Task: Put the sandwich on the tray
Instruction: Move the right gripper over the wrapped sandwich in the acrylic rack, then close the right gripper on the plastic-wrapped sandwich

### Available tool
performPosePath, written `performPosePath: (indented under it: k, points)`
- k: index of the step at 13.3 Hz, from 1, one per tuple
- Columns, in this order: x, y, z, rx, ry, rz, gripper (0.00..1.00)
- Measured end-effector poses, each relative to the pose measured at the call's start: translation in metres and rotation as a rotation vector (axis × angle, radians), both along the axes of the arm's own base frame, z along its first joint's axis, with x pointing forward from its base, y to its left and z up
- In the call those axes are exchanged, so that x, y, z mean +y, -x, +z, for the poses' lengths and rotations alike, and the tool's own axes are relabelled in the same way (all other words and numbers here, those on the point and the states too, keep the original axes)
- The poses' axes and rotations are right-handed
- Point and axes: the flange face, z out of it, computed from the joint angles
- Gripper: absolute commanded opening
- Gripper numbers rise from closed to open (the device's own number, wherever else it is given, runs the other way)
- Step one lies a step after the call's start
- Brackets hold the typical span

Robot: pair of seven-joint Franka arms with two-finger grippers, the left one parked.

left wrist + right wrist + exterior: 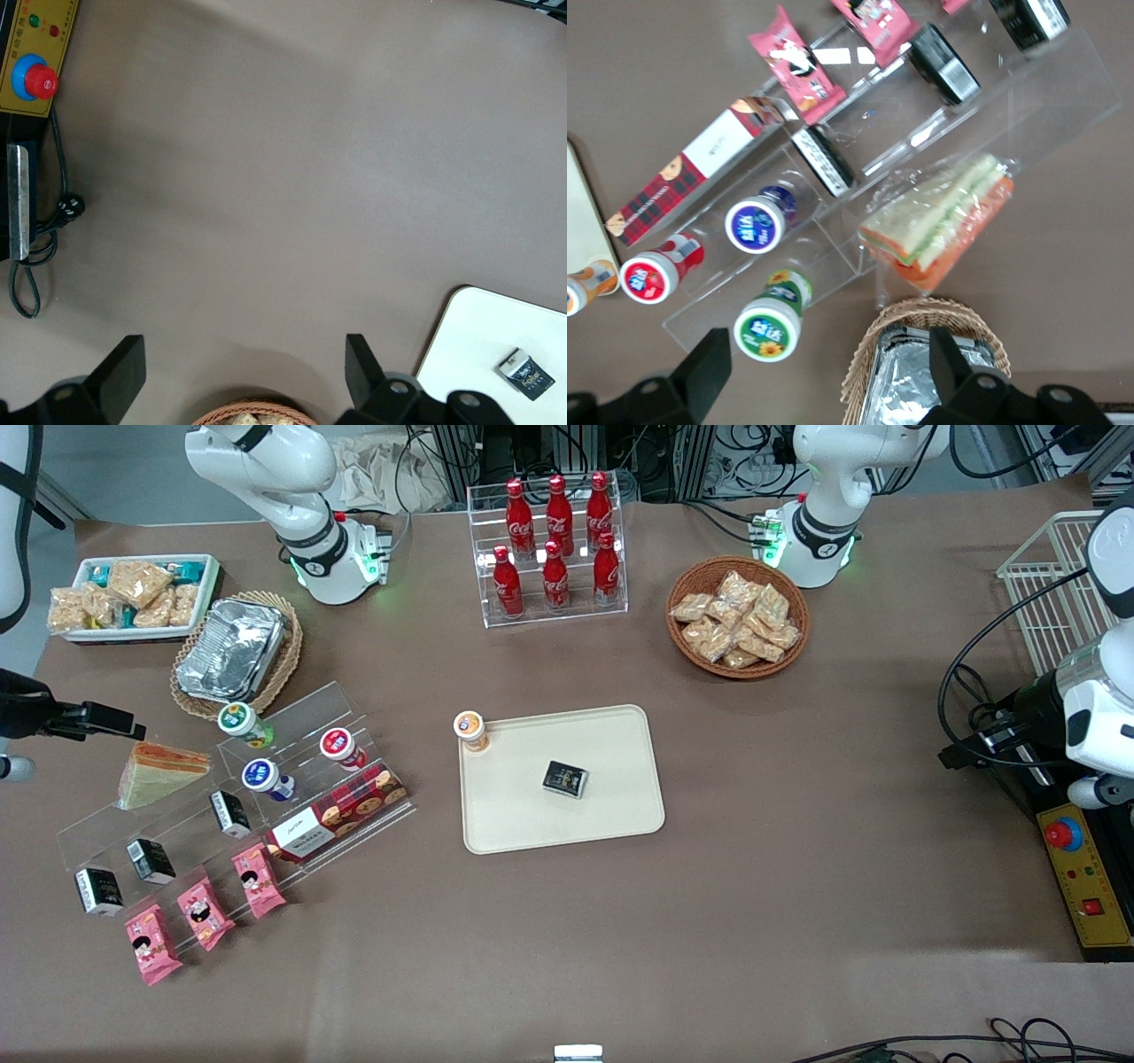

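One sandwich (159, 773) lies on the acrylic rack (239, 797) near the working arm's surface edge; the tool (824, 372), fingers apart above it, should descend centred before closing gently.

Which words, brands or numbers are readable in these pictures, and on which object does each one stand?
"Coca-Cola": on the red bottles in the clear rack.
Too small or blurred to read: bottle caps, red plaid box, pink packets, black packs, control box.
The sandwich shows no text.
The gripper hovers open near the sandwich.
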Motion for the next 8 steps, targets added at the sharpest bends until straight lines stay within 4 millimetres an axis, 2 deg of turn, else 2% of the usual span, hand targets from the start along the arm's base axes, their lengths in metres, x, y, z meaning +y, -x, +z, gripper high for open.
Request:
performPosePath:
  k: [3,5,8]
  points:
    - [-0.037,0.01,-0.006,-0.015,-0.027,-0.15,0.99]
    - [-0.041,0.01,-0.01,-0.008,-0.016,-0.25,0.99]
    - [-0.037,0.008,-0.032,0.006,0.011,-0.44,0.99]
